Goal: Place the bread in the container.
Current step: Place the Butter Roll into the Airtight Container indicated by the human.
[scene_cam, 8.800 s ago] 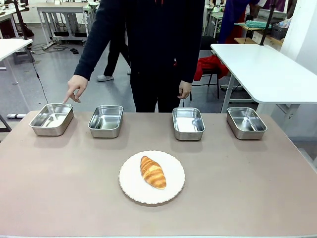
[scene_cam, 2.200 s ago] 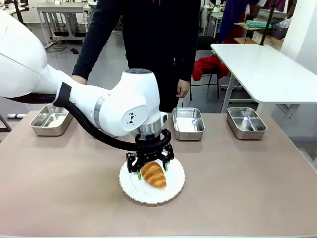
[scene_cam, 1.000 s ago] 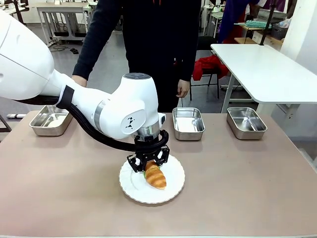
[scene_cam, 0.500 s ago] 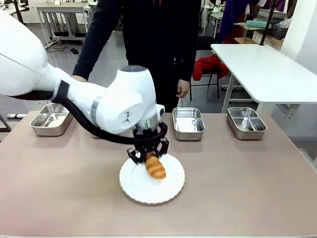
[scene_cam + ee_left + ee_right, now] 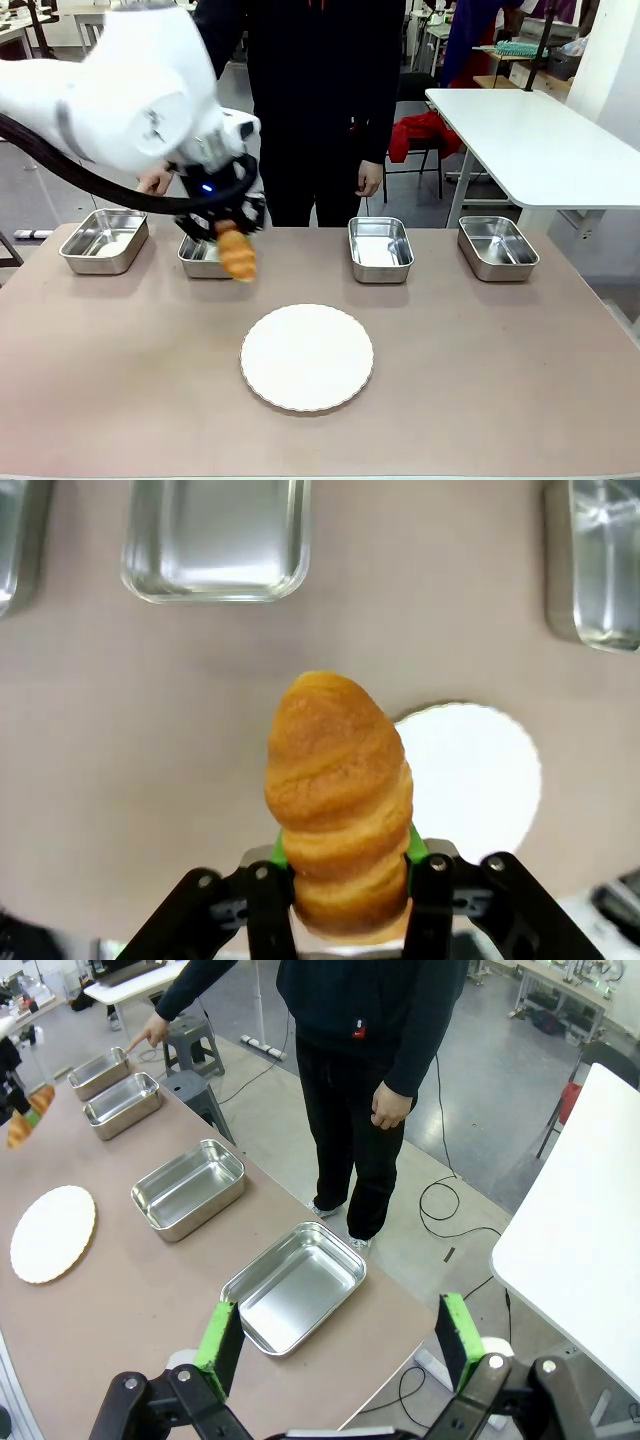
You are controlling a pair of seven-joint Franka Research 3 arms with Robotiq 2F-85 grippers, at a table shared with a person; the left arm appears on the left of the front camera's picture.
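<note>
Matte brown laminate covers the desk (image 5: 500, 350), the largest thing in view, and much of its near half is bare surface. No brand, label or legible writing is made out on any object. At the far edge a person in dark clothing (image 5: 320, 90) is seen standing, one hand (image 5: 155, 182) pointing down toward the far-left corner, the other hand (image 5: 372, 180) hanging at the side. The white left arm (image 5: 110, 95) is brought in from the left side and is held above the far-left part of the desk.

A round white plate (image 5: 307, 357) lies near the middle of the desk, nearer the front edge, with nothing on it and open surface on all sides. Four steel trays are lined along the far edge: the container (image 5: 104, 240) at the far-left corner, a second tray (image 5: 203, 256) just beside it and partly hidden by the gripper, a third tray (image 5: 380, 249) right of centre, and a fourth tray (image 5: 497, 247) toward the far-right corner. Clear gaps are left between the trays.

The left gripper (image 5: 226, 222) is clenched on the bread (image 5: 237, 253), which is held in the air over the second tray's near rim, hanging down from the pads. In the left wrist view the bread (image 5: 338, 800) is seen pinched at its lower end between the green pads (image 5: 415, 842). The right gripper (image 5: 340, 1345) is spread wide with nothing between its fingers, off the desk's right side, outside the front view.
</note>
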